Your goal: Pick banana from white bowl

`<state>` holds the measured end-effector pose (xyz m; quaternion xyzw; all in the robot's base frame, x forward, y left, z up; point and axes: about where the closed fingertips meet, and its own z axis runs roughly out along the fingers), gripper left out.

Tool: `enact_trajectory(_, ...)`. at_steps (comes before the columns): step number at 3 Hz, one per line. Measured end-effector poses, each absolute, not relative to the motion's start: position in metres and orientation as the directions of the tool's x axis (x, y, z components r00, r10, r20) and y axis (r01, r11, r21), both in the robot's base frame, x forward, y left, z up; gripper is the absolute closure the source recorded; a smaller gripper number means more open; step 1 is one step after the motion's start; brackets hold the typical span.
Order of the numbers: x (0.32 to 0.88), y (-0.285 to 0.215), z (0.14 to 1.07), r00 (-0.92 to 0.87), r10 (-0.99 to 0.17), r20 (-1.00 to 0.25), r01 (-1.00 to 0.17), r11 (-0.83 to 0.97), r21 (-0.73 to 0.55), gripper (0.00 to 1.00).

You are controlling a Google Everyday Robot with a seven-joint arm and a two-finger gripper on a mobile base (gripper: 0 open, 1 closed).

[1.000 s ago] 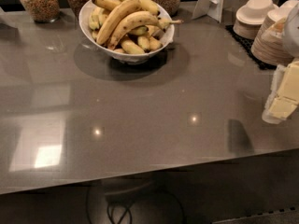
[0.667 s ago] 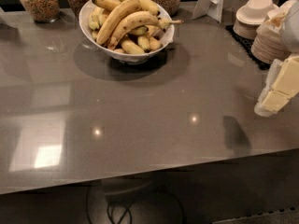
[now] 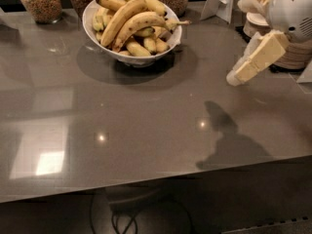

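The white bowl (image 3: 130,56) stands at the back of the grey counter, left of centre, heaped with several yellow bananas (image 3: 134,24). The longest bananas lie across the top, stems pointing right. My gripper (image 3: 240,75) hangs above the counter at the right, well to the right of the bowl and a little nearer than it, pointing down and to the left. It holds nothing that I can see. Its shadow falls on the counter below.
Four glass jars of grains (image 3: 40,2) stand behind the bowl along the back edge. Stacked small white and beige dishes (image 3: 292,52) sit at the far right, behind my arm. A white card stand (image 3: 222,1) is at the back right. The counter's front edge (image 3: 156,177) runs below.
My gripper has moved left and up, towards the bowl, and more of the arm has come into view. The bowl and bananas sit as before in the view.
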<state>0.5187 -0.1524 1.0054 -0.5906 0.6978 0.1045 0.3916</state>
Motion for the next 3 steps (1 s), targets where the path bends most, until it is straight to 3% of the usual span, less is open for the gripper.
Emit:
enact_trajectory(1, 0.554, -0.116, 1.01, 0.066, -0.648, -0.759, -0.915, 0.263, -0.304, 0.0)
enact_trajectory(2, 0.587, -0.061, 1.003, 0.105, -0.642, -0.76, -0.921, 0.225, -0.318, 0.0)
enact_trajectory(3, 0.587, -0.047, 1.002, 0.126, -0.647, -0.752, -0.925, 0.197, -0.324, 0.0)
